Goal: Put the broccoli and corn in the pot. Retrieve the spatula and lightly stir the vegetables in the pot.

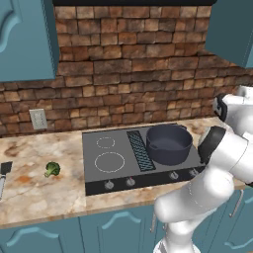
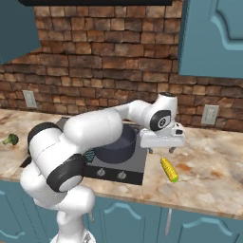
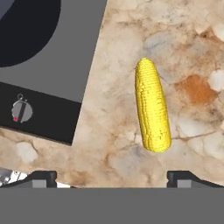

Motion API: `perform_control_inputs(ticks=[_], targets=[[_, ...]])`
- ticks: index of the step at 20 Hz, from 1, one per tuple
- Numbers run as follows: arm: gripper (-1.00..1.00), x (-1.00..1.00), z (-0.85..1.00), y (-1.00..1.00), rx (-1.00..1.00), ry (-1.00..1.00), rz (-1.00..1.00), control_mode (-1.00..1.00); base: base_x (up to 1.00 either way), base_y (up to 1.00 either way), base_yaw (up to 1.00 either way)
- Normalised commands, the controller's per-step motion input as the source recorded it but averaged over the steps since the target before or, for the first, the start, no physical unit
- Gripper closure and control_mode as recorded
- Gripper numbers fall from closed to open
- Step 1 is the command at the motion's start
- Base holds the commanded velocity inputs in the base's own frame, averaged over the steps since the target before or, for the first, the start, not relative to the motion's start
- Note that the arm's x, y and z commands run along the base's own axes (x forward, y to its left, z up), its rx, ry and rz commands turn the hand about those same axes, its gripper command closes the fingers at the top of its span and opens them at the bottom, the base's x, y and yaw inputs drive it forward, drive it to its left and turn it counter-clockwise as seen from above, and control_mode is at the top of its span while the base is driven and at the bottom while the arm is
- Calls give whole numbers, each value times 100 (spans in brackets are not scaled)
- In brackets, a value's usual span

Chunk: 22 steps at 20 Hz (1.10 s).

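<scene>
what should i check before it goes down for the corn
1. Fingers open: ok, the gripper has its fingers spread wide with nothing between them.
2. Corn free to take: ok, the corn lies alone on the counter, right of the stove.
3. Gripper over the corn: not ok, the cob sits toward one finger, not midway.
4. Fingers set across the cob: ok, since it lies nearly lengthwise up the hand view.
5. Pot ready: ok, the pot stands open on the stove.
6. Broccoli placed: not ok, the broccoli is on the counter left of the stove.
</scene>
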Motion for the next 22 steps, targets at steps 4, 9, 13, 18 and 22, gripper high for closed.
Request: perform_control_inputs(ticks=[4,9,13,18,22], targets=[[-100,50,-29,-21,2,0,4,-100,0,0,0],[-100,19,-37,-29,12,-2,0,-100,0,0,0],[-100,0,-14,-28,6,0,0,-100,0,0,0],[-100,0,-16,-18,0,4,0,-100,0,0,0],[-100,0,-38,-8,0,5,0,-100,0,0,0]])
